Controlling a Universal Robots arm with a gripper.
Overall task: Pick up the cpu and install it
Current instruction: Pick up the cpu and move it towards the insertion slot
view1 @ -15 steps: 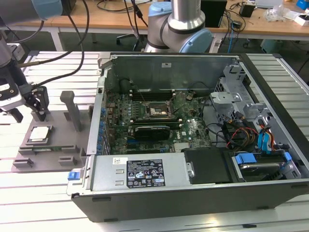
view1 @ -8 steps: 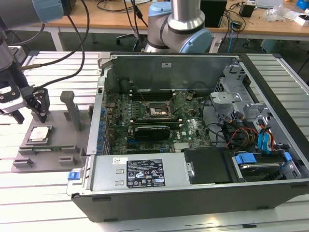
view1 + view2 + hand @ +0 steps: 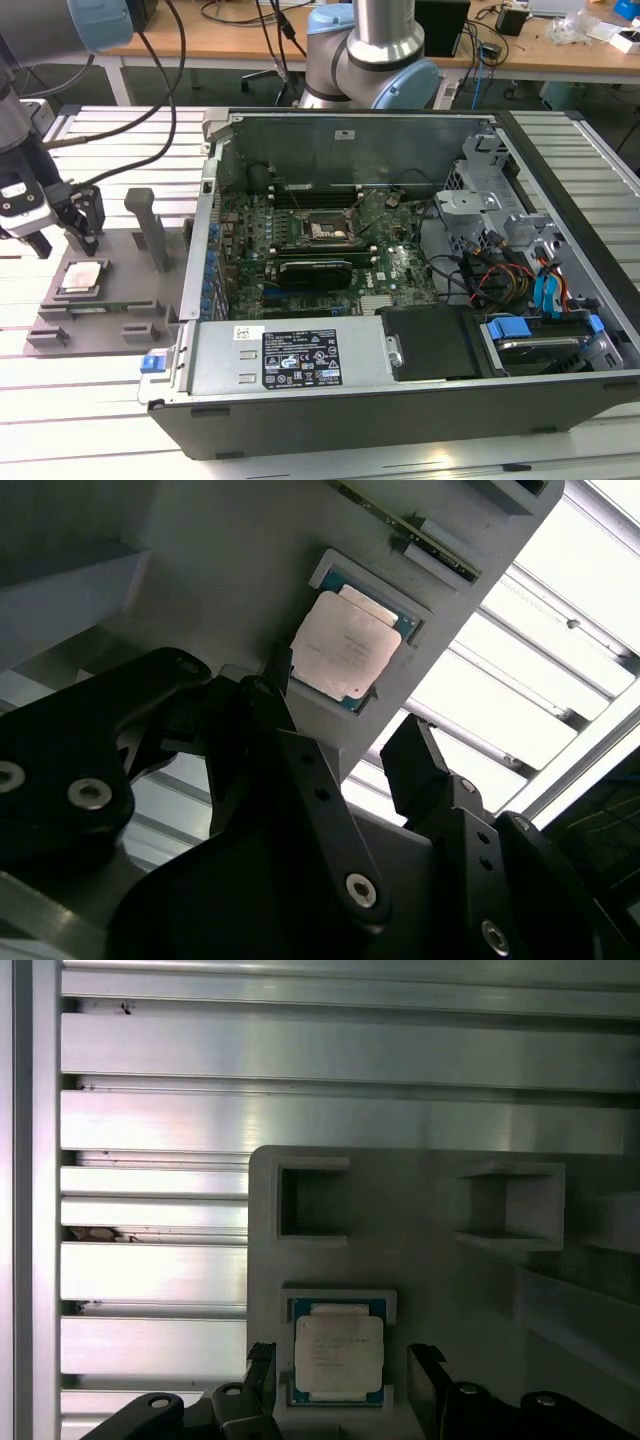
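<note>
**A:** Why is the tool (image 3: 65,232) spread like that?

**B:** Its fingers (image 3: 262,1375) stand apart, one on either side of the cpu (image 3: 338,1355), clamping nothing. I judge that lets them close on its edges.

**A:** And the cpu?

**B:** It sits flat in a recess of the grey tray (image 3: 430,1290), which keeps it square. Beyond the tray lies the open computer case (image 3: 400,250), and its socket (image 3: 322,232) looks unfilled.

Arm (image 3: 370,50): rises out of the exterior view above the gripper (image 3: 62,238) at far left. Cpu (image 3: 338,1353): lid print too small to read. Tray (image 3: 430,1260): cut off by the first wrist view's edge. Socket (image 3: 322,232): contents too small to tell.
</note>
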